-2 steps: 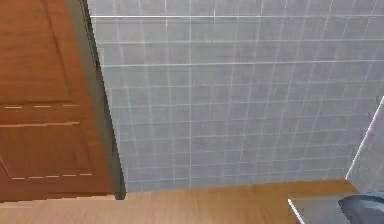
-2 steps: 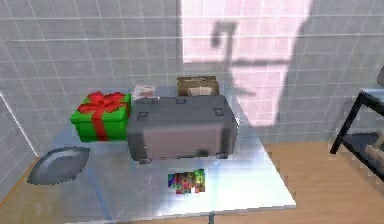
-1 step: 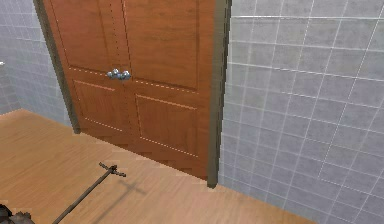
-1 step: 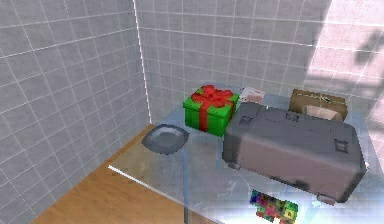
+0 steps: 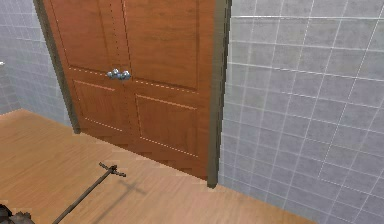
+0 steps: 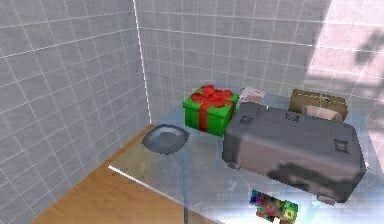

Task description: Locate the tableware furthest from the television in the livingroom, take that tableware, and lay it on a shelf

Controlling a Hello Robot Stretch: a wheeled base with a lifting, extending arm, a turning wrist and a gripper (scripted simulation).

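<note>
i cannot tell what state my fingers are in, nor whether they carry anything. in the arm side view a pale glassy counter (image 6: 205,162) stands in a corner of grey tiled walls (image 6: 70,80), with a strip of wooden floor (image 6: 90,200) at 7 o'clock from it. the task's thing looks to be the shallow grey dish (image 6: 165,138), which sits flat on the counter near its 9 o'clock end. just beside it, at 2 o'clock, stands a green gift box (image 6: 210,108) with a red bow on top. at 4 o'clock from the gift box lies a big grey case (image 6: 290,150), close against the box; i cannot tell if they touch. behind the case, at its 1 o'clock, is a brown cardboard box (image 6: 318,102), and a small pale thing (image 6: 252,97) lies between that and the gift box. a small many-coloured thing (image 6: 275,205) shows at 6 o'clock from the case; on or under the counter, i cannot tell. in the forward view a brown wooden double door (image 5: 135,70) with silver handles (image 5: 119,74) stands shut in a dark frame, and a thin dark rod (image 5: 92,188) juts out above the floor at its 7 o'clock.
</note>
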